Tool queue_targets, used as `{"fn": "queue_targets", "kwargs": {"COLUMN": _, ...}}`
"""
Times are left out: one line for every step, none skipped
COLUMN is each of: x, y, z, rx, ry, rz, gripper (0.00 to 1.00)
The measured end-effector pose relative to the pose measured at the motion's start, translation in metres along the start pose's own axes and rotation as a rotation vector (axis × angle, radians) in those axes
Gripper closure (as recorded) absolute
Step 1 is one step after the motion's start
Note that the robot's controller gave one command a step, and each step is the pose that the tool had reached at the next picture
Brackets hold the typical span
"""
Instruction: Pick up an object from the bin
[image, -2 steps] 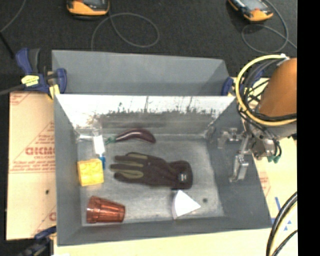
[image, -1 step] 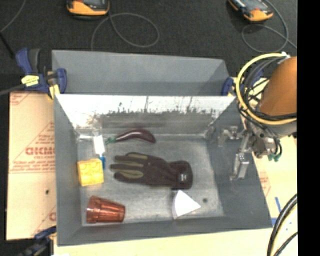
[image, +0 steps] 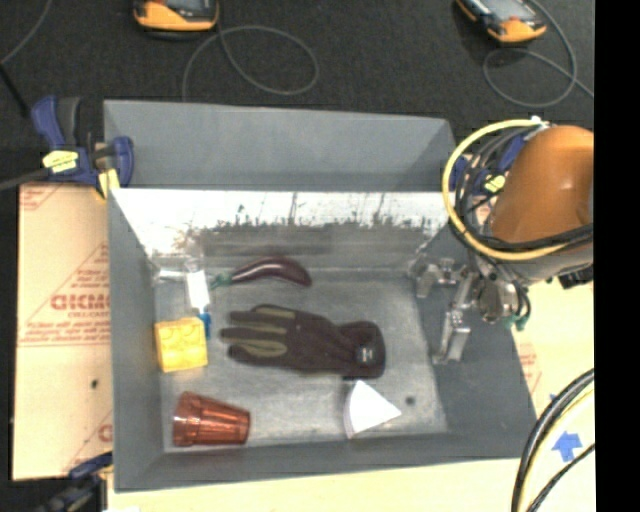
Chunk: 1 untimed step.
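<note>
In the grey bin (image: 300, 150) a dark glove (image: 300, 342) lies flat mid-floor. It looks soft and light, probably best pinched at its cuff. The end effector (image: 442, 310) hangs by the right wall, spread apart and empty.

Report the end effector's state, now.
End effector: open; it is to the right of the dark glove, apart from it.
</note>
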<state>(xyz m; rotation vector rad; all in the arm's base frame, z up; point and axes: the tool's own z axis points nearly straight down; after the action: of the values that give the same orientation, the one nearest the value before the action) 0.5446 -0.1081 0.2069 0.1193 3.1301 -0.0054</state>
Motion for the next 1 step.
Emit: {"fn": "queue_targets", "kwargs": {"x": -0.0141, "y": 0.0385, "z": 0.041, "rx": -0.002, "ry": 0.002, "rz": -0.023, "gripper": 0.0}}
